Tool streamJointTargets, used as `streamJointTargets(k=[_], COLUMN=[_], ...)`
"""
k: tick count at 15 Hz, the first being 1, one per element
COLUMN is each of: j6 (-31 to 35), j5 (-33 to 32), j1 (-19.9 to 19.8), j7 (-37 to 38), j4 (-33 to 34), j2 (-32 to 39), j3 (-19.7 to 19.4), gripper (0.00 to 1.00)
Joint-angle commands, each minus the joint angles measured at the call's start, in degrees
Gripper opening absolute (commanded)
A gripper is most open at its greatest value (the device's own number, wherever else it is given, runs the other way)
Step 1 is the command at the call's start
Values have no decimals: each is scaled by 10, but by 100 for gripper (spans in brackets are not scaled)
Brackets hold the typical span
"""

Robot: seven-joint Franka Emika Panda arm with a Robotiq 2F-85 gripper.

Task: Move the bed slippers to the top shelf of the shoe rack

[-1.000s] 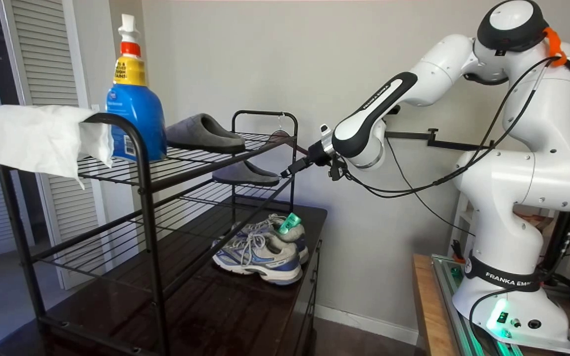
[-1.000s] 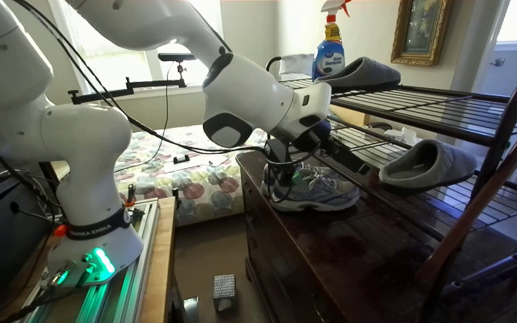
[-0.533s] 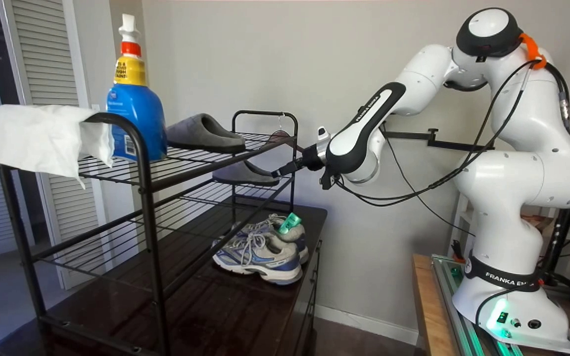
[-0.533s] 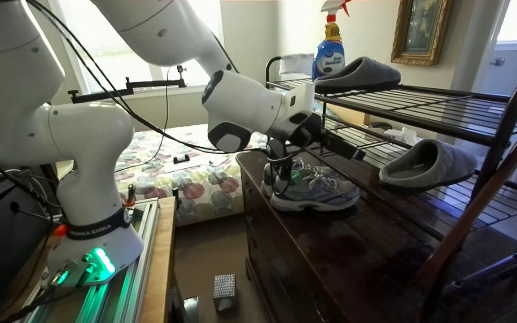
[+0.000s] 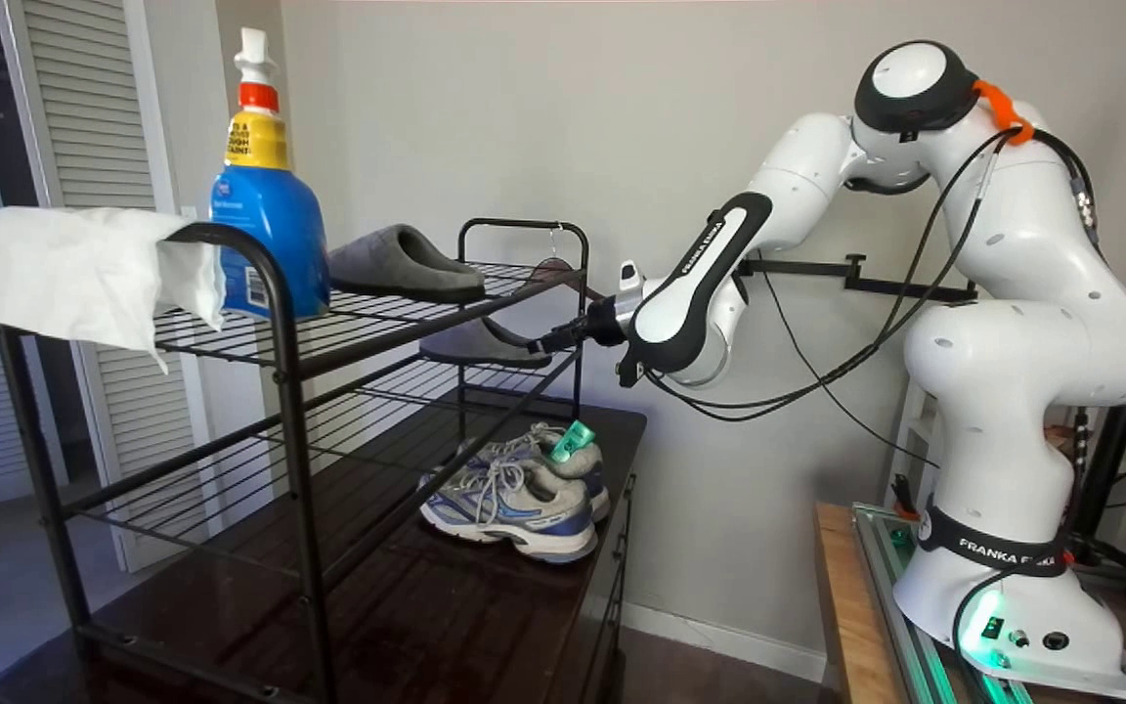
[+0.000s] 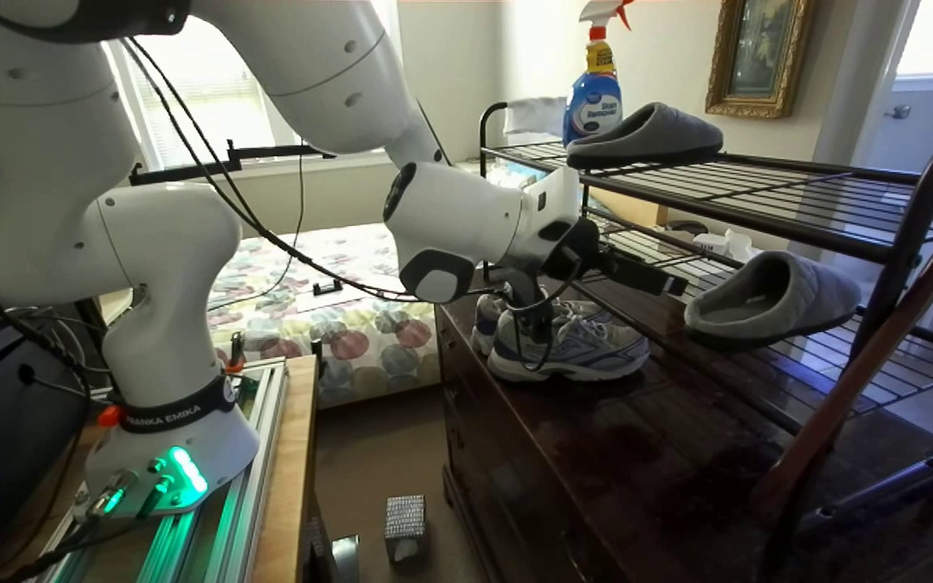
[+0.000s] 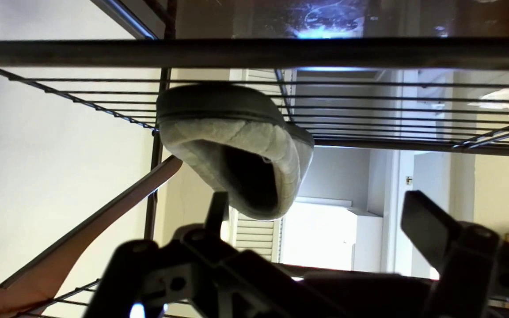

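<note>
One grey bed slipper point(image 5: 407, 264) lies on the top shelf point(image 5: 387, 339) of the black shoe rack point(image 5: 296, 469). Its mate, the lower slipper point(image 6: 774, 300), rests on the wire tier beneath, opening towards the arm. My gripper point(image 5: 534, 346) points at that tier, its tips close to the slipper's heel. In the wrist view, which stands upside down, the gripper point(image 7: 316, 201) is open and holds nothing. The lower slipper point(image 7: 237, 145) sits off towards my right finger point(image 7: 217, 214), which overlaps its edge; whether they touch I cannot tell.
A blue spray bottle point(image 5: 270, 225) and a white cloth point(image 5: 74, 274) are at the rack's far end. Laced sneakers point(image 5: 519, 508) stand on the dark base below. A reddish-brown hanger point(image 6: 855, 389) hangs by the rack's end post. The tier's front rail point(image 7: 254, 54) crosses the wrist view.
My gripper has moved in towards the lower slipper and levelled out a little, with the arm's elbow coming lower and forward. Both slippers have stayed where they were.
</note>
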Motion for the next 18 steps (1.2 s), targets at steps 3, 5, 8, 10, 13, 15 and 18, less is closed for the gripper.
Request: streamJointTargets(k=[3, 5, 8, 10, 13, 15, 18], j6=[-23, -19, -31, -66, -129, -166, -185], j5=[5, 0, 2, -21, -58, -75, -83], j1=[49, 32, 39, 32, 22, 20, 25], j7=[-32, -11, -12, -15, -18, -16, -17], j4=[80, 56, 72, 91, 114, 130, 149], j2=[-19, -2, -2, -8, -14, -15, -13], j3=[-47, -36, -45, -44, -44, -44, -50], gripper=[100, 100, 100, 100, 100, 100, 100])
